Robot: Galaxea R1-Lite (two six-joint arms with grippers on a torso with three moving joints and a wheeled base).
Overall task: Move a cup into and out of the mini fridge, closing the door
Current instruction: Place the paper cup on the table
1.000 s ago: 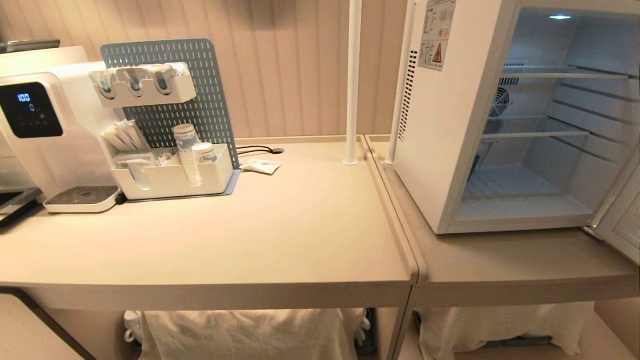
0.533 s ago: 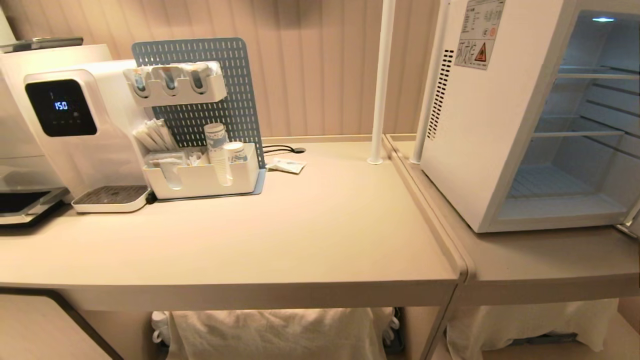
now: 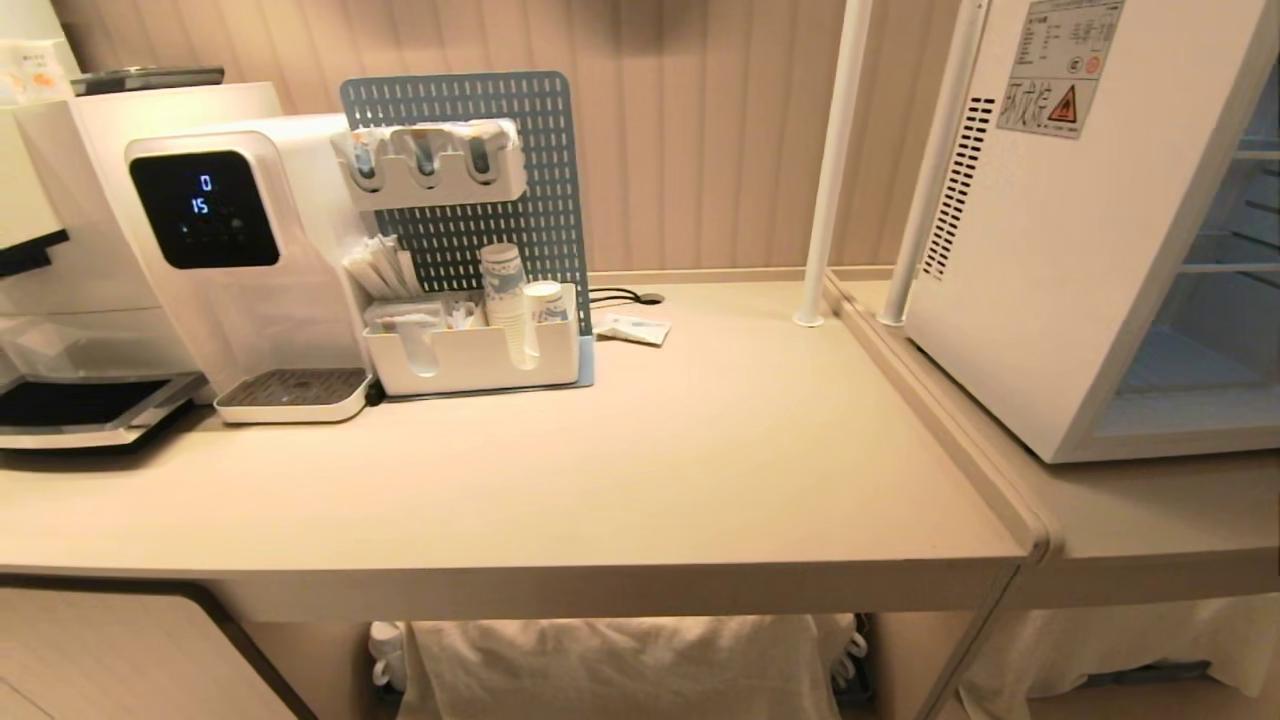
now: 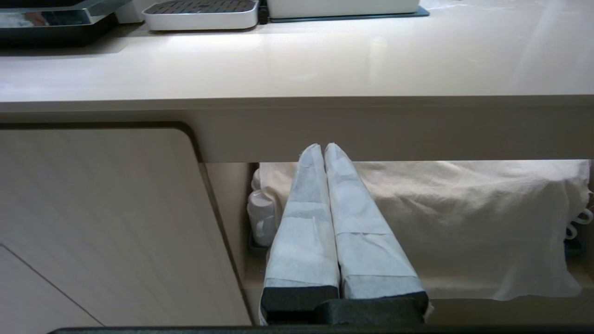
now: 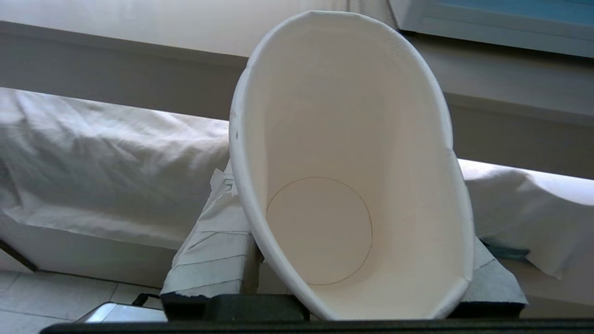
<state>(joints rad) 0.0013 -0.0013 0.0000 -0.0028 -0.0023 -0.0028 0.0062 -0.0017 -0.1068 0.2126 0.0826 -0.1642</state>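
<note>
While neither arm appears in the head view, the right wrist view shows the right gripper (image 5: 343,260) pinching the cup (image 5: 345,153) between its tape-wrapped fingers (image 5: 218,250), below the edge of the counter (image 5: 139,28); the cup is smooth white paper, tapered, its rolled rim squeezed to an oval and its round base visible inside. Held low to the right of a pale wood-grain cabinet panel (image 4: 106,222), the left gripper (image 4: 323,148) has its two long, wrapped, wedge-shaped fingers pressed together on nothing. Crumpled cream cloth (image 4: 464,218) covers the space under the counter. At far right stands the mini fridge (image 3: 1080,250), a matte white box with a vented side and clear shelves showing through its open front. A blue perforated panel (image 3: 500,150) backs a white organizer (image 3: 470,355) holding stacked cups (image 3: 505,290).
</note>
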